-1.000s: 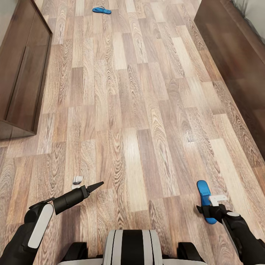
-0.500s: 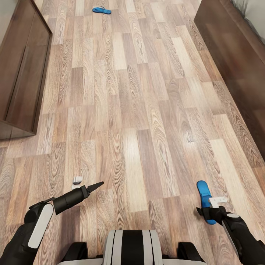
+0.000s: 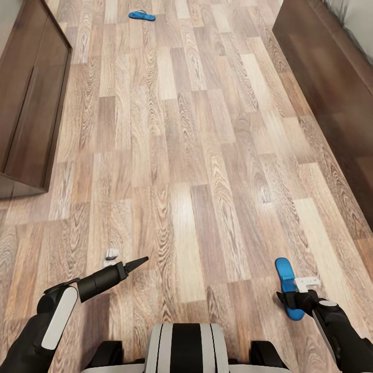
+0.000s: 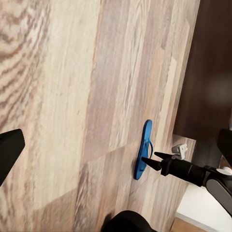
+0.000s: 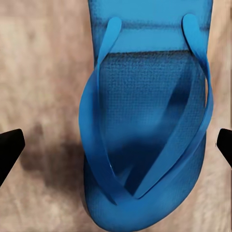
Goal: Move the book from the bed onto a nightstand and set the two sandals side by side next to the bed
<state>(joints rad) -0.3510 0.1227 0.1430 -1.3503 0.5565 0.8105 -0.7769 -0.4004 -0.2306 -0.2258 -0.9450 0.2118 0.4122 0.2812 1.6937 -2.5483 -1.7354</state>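
- Sandals lie well apart on the wood-plank floor: the near sandal sits directly under the right gripper, the far sandal well ahead of both arms.
- Right arm reaches forward and low, wrist bent down so the gripper points at the floor just over the near sandal's toe half.
- Right wrist view looks straight down on that sandal, straps up; the two dark fingers stand wide apart, one beyond each long edge of the sole, touching nothing.
- Left arm is held forward at a slant, its gripper tapering to a point above bare floor, well apart from either sandal.
- Left gripper's fingers are too little seen to tell whether they are spread or closed.
- Left wrist view looks across the floor to the near sandal with the right gripper beside it.
- Dark wooden bed frame runs along the floor beyond the right gripper; a dark cabinet stands beyond the left one.
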